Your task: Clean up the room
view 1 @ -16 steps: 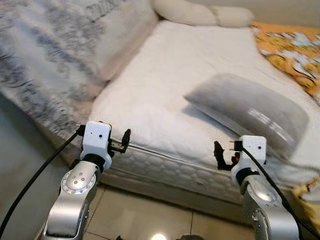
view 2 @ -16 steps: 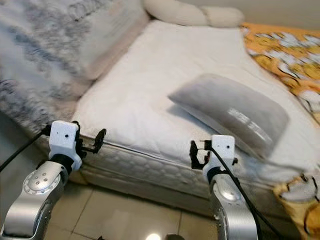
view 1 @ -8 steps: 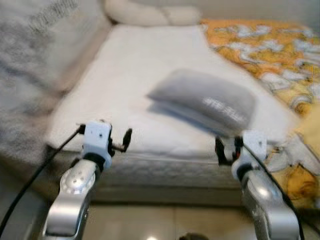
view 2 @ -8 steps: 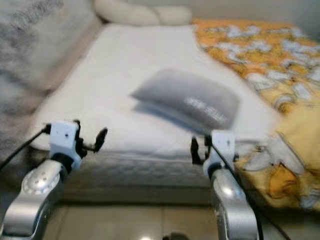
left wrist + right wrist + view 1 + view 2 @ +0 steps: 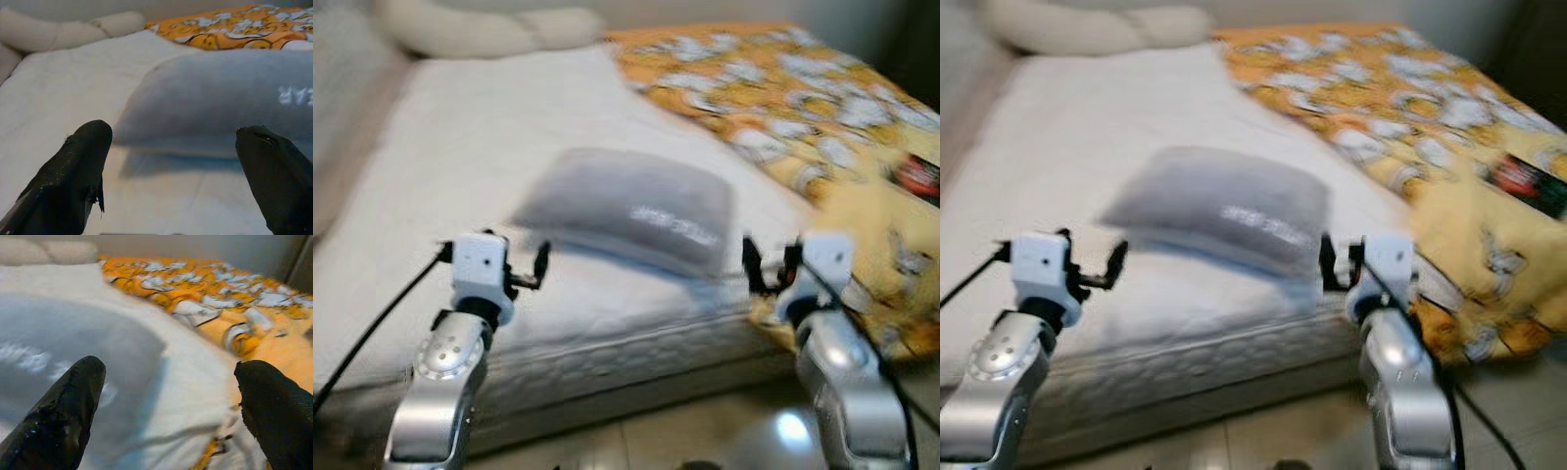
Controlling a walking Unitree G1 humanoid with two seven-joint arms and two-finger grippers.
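Observation:
A grey pillow [image 5: 626,211] with pale lettering lies on the white mattress [image 5: 460,127], near its front edge. An orange and yellow patterned blanket [image 5: 803,108] covers the bed's right side and hangs over the edge. My left gripper [image 5: 540,266] hovers open in front of the pillow's left end; the left wrist view has the pillow [image 5: 220,93] just beyond the fingertips. My right gripper [image 5: 752,269] stands open at the pillow's right end, where pillow [image 5: 63,347] and blanket [image 5: 210,298] meet. Neither gripper holds anything. The head views are blurred.
A long cream bolster [image 5: 480,29] lies at the far end of the bed. A small dark object [image 5: 1528,181] rests on the blanket at the right. Tiled floor [image 5: 636,441] runs along the bed's front edge beneath my arms.
The camera has swung to the right: the grey patterned fabric on the left has mostly left the picture and more of the blanket shows. Both arms have moved, grippers open.

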